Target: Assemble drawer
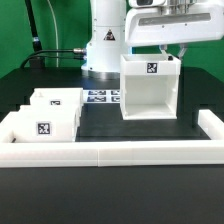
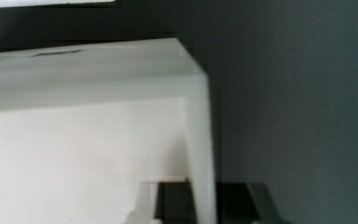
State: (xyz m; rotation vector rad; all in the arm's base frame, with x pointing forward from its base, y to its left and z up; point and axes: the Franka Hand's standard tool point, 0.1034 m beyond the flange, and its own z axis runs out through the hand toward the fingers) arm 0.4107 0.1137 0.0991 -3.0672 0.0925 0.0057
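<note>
The white drawer box (image 1: 150,92) stands upright right of centre on the black table, its open side toward the camera and a marker tag at its top, above the opening. My gripper (image 1: 176,54) sits on the top of the box's wall on the exterior view's right. In the wrist view the gripper (image 2: 206,206) straddles that thin white wall (image 2: 197,140), with a dark finger (image 2: 174,205) pressed against each side of it. Two smaller white box parts (image 1: 55,102) (image 1: 42,126) with tags sit on the exterior view's left.
A white U-shaped fence (image 1: 110,152) runs along the front and both sides of the table. The marker board (image 1: 100,97) lies flat behind the small parts, left of the drawer box. The robot base (image 1: 105,45) stands at the back.
</note>
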